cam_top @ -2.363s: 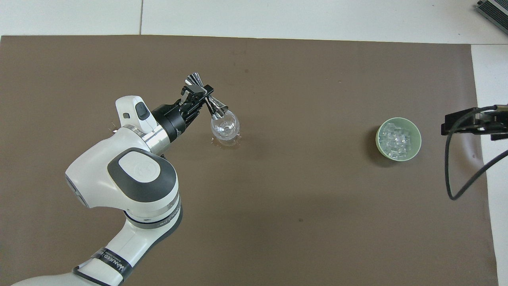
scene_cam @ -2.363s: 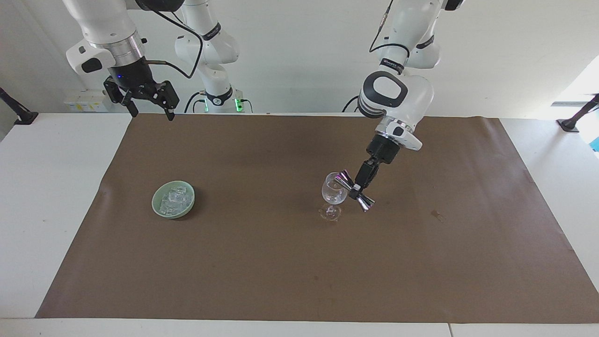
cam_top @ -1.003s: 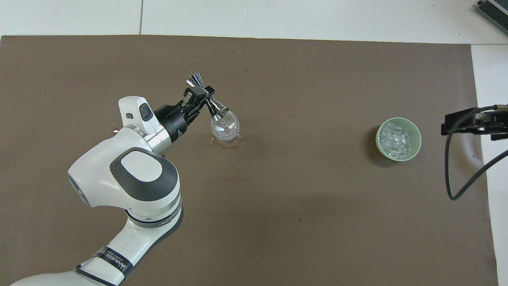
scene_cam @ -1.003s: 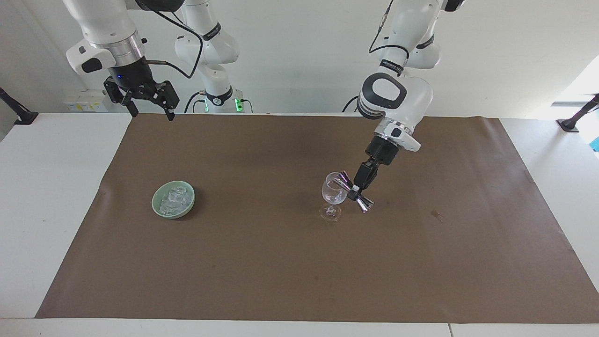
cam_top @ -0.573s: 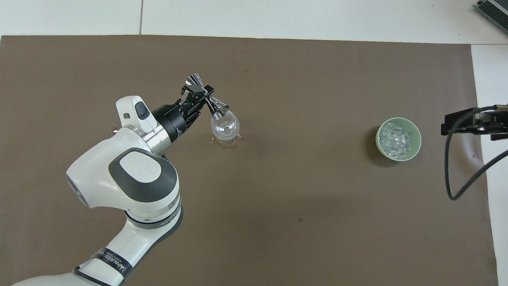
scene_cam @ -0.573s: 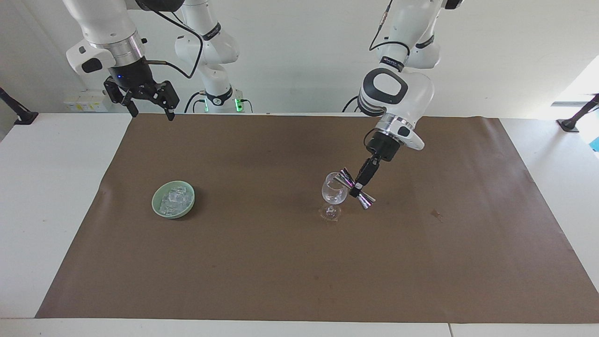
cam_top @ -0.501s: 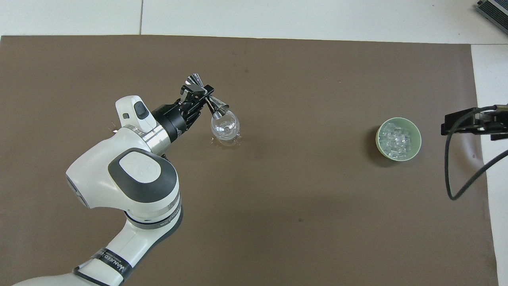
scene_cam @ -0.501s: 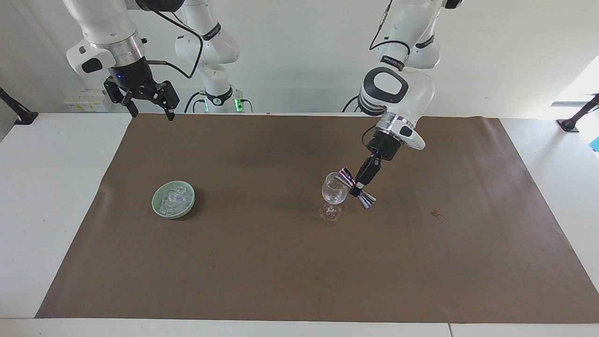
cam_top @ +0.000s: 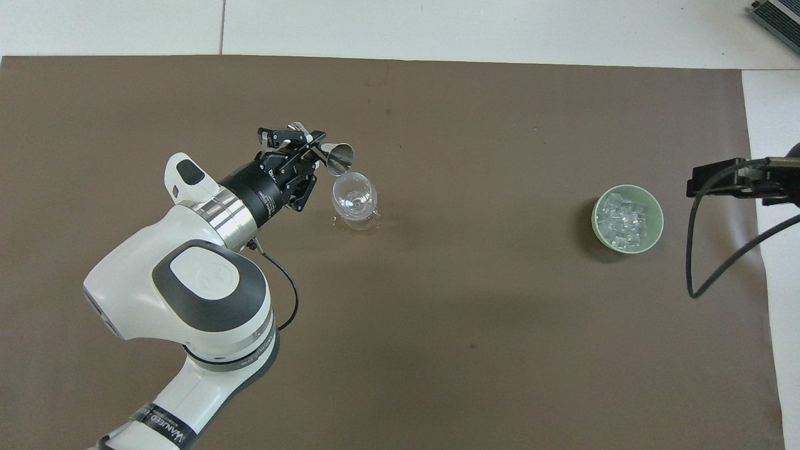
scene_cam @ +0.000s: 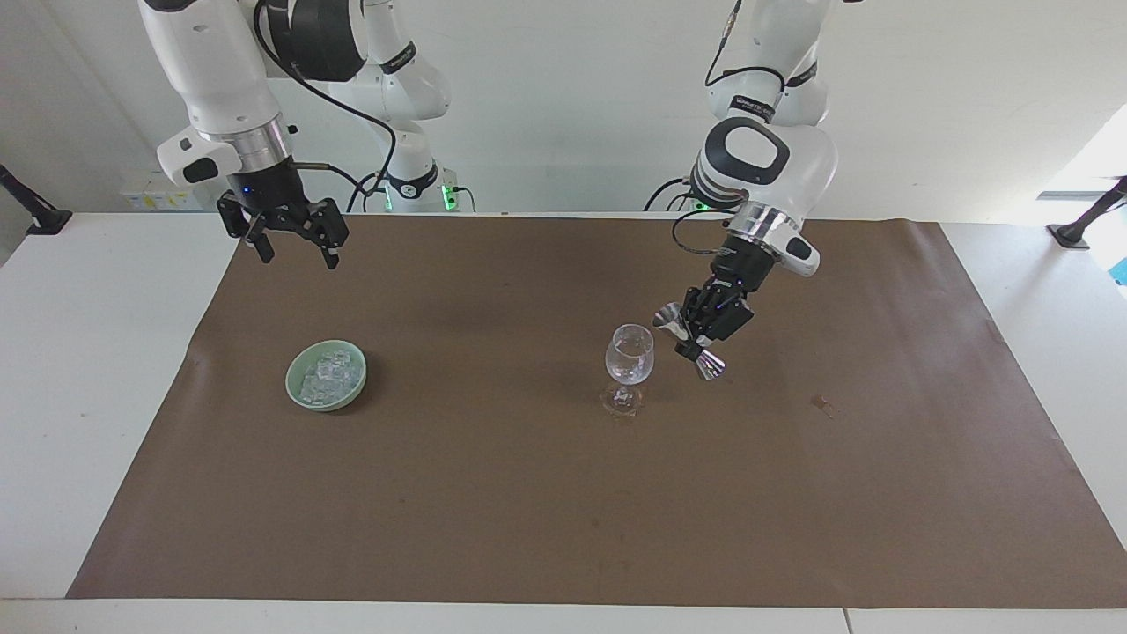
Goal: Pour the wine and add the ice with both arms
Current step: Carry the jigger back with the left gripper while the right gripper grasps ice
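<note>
Steel jigger [scene_cam: 690,342] tilted in left gripper's [scene_cam: 702,332] clamped jaws beside wine glass [scene_cam: 629,355]; right gripper's [scene_cam: 293,251] jaws wide.

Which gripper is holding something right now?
The left gripper: it is shut on the silver jigger beside the wine glass. The right gripper hangs open and empty.

Clear ice [scene_cam: 327,374] cubes heaped in the green bowl [scene_cam: 296,393]

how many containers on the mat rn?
3. Wine glass upright mid-mat. Green bowl of ice toward the right arm's end. Metal jigger, tilted, in the shut left gripper beside the glass's rim. Right gripper hangs open. Nothing looks hidden.
</note>
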`<state>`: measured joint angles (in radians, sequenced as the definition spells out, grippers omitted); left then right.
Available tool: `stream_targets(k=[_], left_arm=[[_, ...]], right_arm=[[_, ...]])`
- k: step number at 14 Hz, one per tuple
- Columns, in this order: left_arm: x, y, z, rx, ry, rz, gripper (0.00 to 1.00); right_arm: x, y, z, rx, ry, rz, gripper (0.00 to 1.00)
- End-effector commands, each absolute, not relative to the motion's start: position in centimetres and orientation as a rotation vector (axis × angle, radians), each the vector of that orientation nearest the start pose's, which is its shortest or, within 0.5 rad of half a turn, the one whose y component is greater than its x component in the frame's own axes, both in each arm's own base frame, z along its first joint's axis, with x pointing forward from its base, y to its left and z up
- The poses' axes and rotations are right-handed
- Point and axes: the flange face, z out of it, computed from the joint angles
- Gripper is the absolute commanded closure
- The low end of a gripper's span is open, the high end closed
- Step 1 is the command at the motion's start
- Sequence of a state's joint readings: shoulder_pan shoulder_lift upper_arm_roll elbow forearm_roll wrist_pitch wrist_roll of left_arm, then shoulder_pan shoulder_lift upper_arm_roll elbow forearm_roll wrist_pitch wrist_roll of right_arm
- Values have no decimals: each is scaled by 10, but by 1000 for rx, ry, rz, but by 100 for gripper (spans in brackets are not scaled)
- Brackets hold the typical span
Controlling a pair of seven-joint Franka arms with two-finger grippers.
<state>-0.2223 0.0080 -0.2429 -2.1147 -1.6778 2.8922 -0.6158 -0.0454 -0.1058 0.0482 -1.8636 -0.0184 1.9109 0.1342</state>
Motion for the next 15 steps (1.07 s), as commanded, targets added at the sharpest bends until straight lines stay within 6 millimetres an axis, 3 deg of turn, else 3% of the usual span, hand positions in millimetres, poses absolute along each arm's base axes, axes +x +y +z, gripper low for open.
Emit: stream_targets(k=[1,5,7,11,13,14,15], left_arm=[[511,-165,444,1270,1640,-155,100],[497,-130,411,1187,1761,-258,100],[501,-110,400,1073,1830,-377,100],[504,-76,382,959,1918,-414,100],[509,-56,372,889,1957,-438,100],[513,-42,369,843,1978,-442,100],[515,-32,363,817,1988,-458,100]], right_arm=[[521,0,550,-3106,228,-352,0],[536,-15,507,-3123,190,-277,0],[543,-16,494,-3135,180,-266,0],[564,-27,430,-3136,207,-191,0],[563,-29,419,-3135,207,-201,0],[563,-31,411,-3137,210,-184,7],[565,-32,401,-3140,197,-162,8]])
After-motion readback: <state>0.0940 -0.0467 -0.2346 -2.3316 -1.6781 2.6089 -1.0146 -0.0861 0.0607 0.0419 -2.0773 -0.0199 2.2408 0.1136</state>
